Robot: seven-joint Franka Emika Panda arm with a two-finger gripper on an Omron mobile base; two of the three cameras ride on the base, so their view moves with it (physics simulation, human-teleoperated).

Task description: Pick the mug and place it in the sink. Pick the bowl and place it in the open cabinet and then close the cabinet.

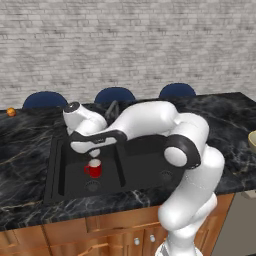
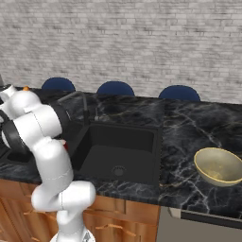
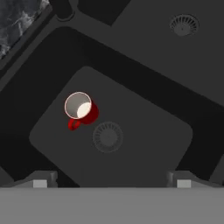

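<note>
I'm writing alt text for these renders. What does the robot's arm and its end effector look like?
The arm is glossy white, built of rounded tubular links with dark, nearly black bands at the joints. No cables show on it. The end effector has two small dark, blocky fingertips, each with a pale square patch on it.

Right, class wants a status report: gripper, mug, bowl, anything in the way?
Gripper open, above the sink. Mug upright in left basin, released. Bowl on counter right of sink, untouched. Nothing seen blocking.
</note>
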